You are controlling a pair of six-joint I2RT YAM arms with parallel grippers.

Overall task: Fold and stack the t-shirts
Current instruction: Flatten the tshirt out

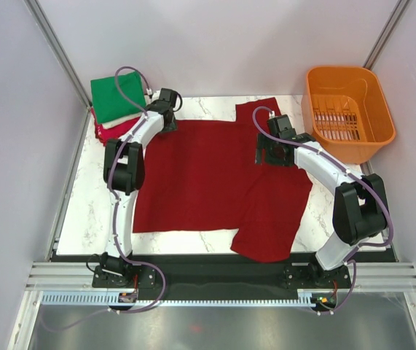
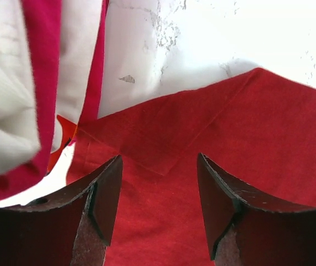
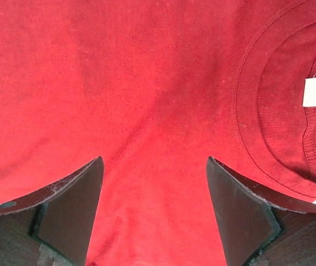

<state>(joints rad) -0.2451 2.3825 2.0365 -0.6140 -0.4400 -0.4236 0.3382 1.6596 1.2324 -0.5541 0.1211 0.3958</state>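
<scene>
Dark red t-shirt (image 1: 215,175) lies spread between folded stack (image 1: 116,102) and orange basket (image 1: 347,109); left gripper (image 2: 158,157) part open and right gripper (image 3: 154,158) open.

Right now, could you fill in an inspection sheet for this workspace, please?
Surface: white marbled table, largely covered by cloth.
Job's things: dark red t-shirt spread out; folded stack, green on top, at the far left corner.
Clutter: orange basket at far right, nothing seen inside.
Grippers: left gripper part open over the shirt's corner; right gripper open beside its collar; neither holds cloth.
Cables: purple cables loop along both arms.
Surroundings: pale walls, metal frame; nothing else seen.
</scene>
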